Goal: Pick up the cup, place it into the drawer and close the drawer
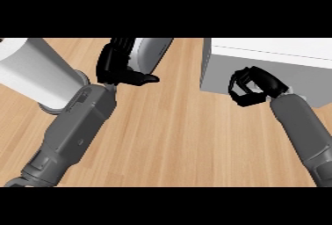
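At upper centre of the wooden bench (175, 132): left hand (117, 66), fingers curled round a pale grey cup (153, 52), cup tilted with its upper end running toward the top of the view, lower part hidden behind the black fingers (139, 79). Cup thus clasped in the left hand, over the bench, well apart from the white drawer unit (259, 61) at upper right; contact with the bench not discernible. Left grey forearm (74, 132) coming in from the lower left corner, running diagonally up to the hand. At far left, a large white cylindrical object (32, 66) tilted across the corner, partly behind the forearm; identity not discernible. At right: right hand (253, 85) against the front face of the drawer unit, fingers clenched into a curl with nothing visible inside them; whether touching the face or just in front of it, cannot tell. Right forearm (304, 132) entering from the lower right edge, rising toward the unit. Drawer unit shown as a white top and grey front wall; whether the drawer stands open or closed, cannot tell from this view.
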Tool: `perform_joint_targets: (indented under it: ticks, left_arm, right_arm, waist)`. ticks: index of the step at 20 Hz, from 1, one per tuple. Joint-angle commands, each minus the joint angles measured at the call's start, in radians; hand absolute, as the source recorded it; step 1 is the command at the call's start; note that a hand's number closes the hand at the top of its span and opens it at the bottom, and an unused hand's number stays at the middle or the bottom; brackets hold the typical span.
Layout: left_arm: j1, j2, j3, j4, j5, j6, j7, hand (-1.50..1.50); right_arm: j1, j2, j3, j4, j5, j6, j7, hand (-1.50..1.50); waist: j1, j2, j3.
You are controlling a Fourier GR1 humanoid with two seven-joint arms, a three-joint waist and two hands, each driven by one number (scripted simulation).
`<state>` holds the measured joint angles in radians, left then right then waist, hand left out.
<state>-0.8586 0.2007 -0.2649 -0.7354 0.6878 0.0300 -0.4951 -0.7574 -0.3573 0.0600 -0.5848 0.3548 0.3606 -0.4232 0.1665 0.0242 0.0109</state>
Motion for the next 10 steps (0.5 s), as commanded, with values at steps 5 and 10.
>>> perform_joint_targets:
  ticks: [5,10]
  left_arm:
    - [0.026,0.007,-0.002,-0.029,0.011,-0.036,0.005,-1.50]
    - [0.051,0.015,-0.005,-0.037,0.013,-0.051,0.010,-1.50]
  right_arm:
    - [-0.171,-0.128,-0.100,0.011,-0.023,-0.060,0.086,1.50]
    - [-0.150,-0.143,-0.109,-0.017,-0.044,-0.030,0.096,1.50]
  waist:
    - [0.056,0.024,-0.008]
    - [0.060,0.023,-0.008]
